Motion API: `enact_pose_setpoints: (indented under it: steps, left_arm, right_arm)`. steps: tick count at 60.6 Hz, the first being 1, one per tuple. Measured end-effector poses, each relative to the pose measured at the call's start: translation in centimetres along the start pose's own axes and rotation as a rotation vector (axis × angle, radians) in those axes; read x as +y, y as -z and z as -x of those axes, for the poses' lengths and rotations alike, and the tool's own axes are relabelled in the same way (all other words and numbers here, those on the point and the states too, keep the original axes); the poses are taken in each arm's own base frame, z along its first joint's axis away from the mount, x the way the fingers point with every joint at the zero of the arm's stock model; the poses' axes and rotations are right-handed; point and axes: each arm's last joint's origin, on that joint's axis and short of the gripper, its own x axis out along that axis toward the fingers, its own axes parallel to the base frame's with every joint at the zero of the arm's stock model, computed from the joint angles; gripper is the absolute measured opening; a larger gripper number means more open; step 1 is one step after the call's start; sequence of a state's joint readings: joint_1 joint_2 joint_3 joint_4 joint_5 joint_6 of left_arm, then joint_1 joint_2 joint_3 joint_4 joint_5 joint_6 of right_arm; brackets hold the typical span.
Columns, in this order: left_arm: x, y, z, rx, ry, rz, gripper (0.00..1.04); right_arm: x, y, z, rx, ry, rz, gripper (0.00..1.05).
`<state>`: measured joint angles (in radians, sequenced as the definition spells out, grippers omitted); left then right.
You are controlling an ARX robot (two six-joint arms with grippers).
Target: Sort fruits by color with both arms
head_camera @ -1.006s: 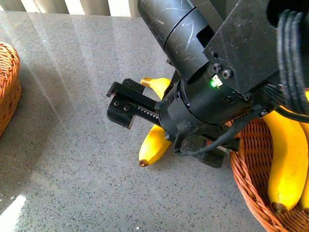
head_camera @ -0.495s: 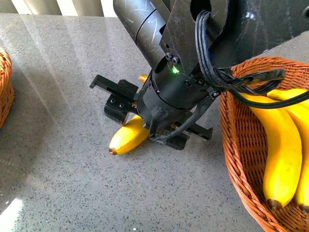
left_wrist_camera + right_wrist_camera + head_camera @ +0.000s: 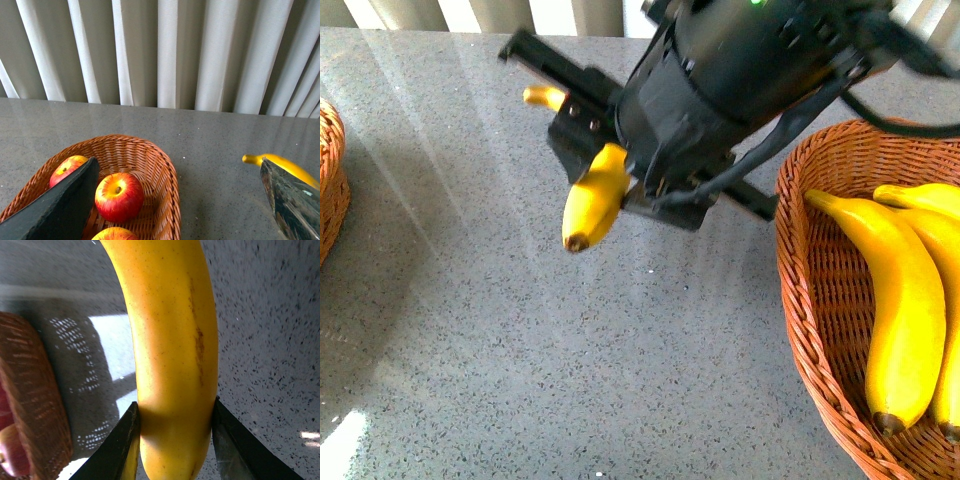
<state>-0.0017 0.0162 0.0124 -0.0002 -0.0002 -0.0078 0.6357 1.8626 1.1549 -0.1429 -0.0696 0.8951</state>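
Observation:
My right gripper point(image 3: 620, 185) is shut on a yellow banana point(image 3: 592, 198) and holds it in the air above the grey table. In the right wrist view the banana point(image 3: 172, 355) is clamped between both jaws. Three more bananas point(image 3: 895, 310) lie in the wicker basket point(image 3: 820, 330) at the right. My left gripper point(image 3: 180, 200) is open and empty above the left wicker basket point(image 3: 150, 165), which holds three red apples point(image 3: 119, 196). The held banana's tip point(image 3: 275, 162) shows in the left wrist view.
The left basket's rim point(image 3: 332, 170) shows at the front view's left edge. Grey speckled tabletop point(image 3: 570, 370) lies between the two baskets. White curtains point(image 3: 160, 50) hang behind the table.
My right gripper has lifted the banana off the table and raised it; the arm has moved up and away from the camera.

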Motion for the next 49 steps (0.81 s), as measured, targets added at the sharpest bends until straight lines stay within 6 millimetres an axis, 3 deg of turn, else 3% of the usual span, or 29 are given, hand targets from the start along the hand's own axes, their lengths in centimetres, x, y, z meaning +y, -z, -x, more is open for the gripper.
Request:
enact_pose_setpoints:
  steps: [10, 19, 25, 34, 49]
  left_arm:
    - [0.0, 0.0, 0.0, 0.000, 0.000, 0.000, 0.96]
    - [0.0, 0.0, 0.0, 0.000, 0.000, 0.000, 0.96]
    - [0.0, 0.0, 0.0, 0.000, 0.000, 0.000, 0.96]
    - [0.0, 0.0, 0.0, 0.000, 0.000, 0.000, 0.96]
    - [0.0, 0.0, 0.0, 0.000, 0.000, 0.000, 0.96]
  right_arm:
    - [-1.5, -1.1, 4.4, -0.118, -0.035, 0.019, 0.32]
    - [-5.1, -0.3, 7.8, -0.168, -0.014, -0.030, 0.32]
    - [-7.4, 0.8, 8.7, -0.165, 0.014, -0.066, 0.32]
    - [-12.8, 3.3, 10.8, -0.188, 0.116, -0.163, 0.32]
    - [-14.9, 3.8, 12.1, -0.243, 0.172, -0.216, 0.32]
